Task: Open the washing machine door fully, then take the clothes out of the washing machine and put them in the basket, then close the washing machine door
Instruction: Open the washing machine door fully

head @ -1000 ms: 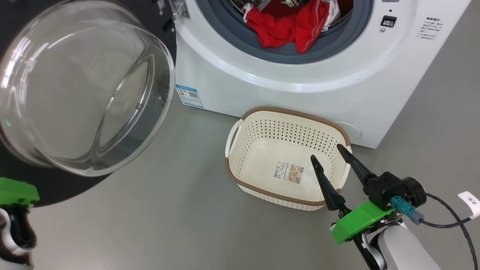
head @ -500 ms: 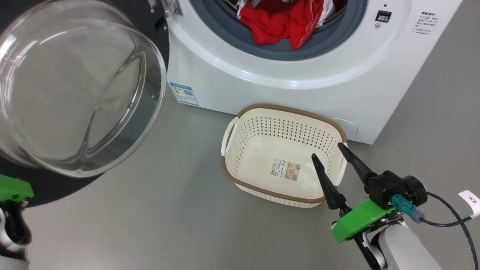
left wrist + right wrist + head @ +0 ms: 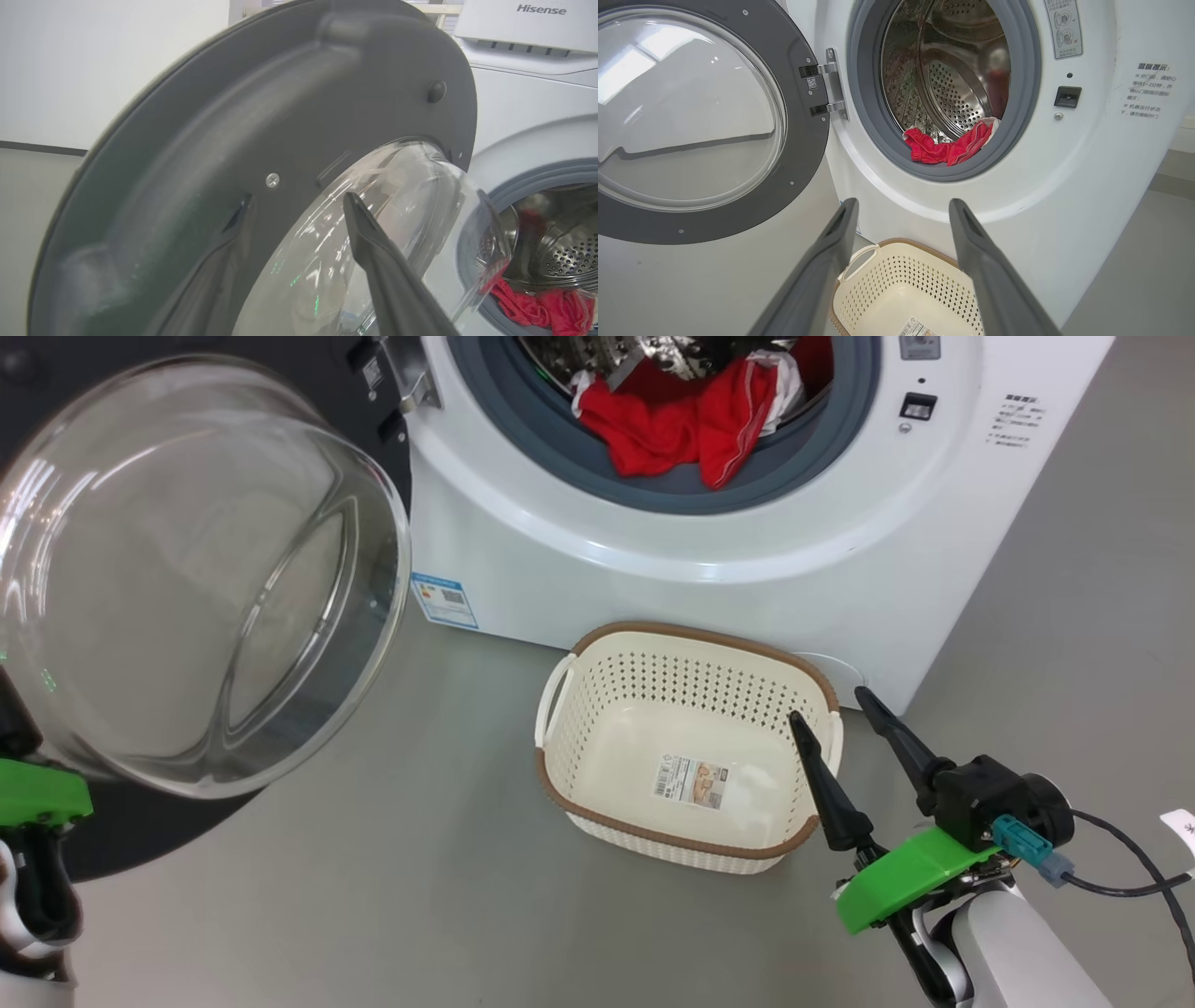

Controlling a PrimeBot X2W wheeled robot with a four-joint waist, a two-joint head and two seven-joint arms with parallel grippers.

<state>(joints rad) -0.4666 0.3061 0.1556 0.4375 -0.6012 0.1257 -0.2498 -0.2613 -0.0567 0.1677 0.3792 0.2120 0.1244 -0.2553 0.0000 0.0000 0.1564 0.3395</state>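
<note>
Laundry room, washing machine [image 3: 653, 569], grey floor [image 3: 420, 896] (plain wall [image 3: 93, 70])

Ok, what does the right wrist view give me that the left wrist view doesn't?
Right wrist view: the basket on the floor in front of the washing machine, the hinge, and the open right tool. Left wrist view: a Hisense badge, a round stud on the washing machine door's rim, and the left tool before the glass bowl. Both: the open door, the steel drum, and the red clothes at its front lip.
</note>
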